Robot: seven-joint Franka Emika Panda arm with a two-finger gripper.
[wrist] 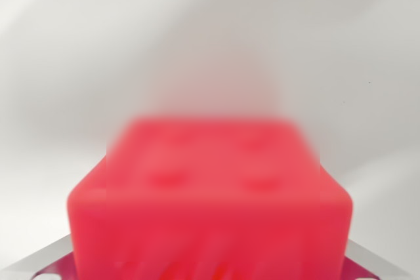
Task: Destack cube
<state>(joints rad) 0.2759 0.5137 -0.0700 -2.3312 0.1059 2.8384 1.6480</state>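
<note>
A red cube [210,195] with round dimples on its top face fills the lower middle of the wrist view, very close and out of focus. It sits between the grey and purple gripper parts [39,257] that show at the bottom corners. The gripper's fingertips are hidden behind the cube. The white table surface [79,63] lies well behind the cube, so the cube looks lifted and held. A faint pink haze [216,83] shows on the table just beyond the cube. No second cube is visible.
Only the blurred white table surface is visible around the cube, with a few tiny dark specks [369,83] at the wrist view's right.
</note>
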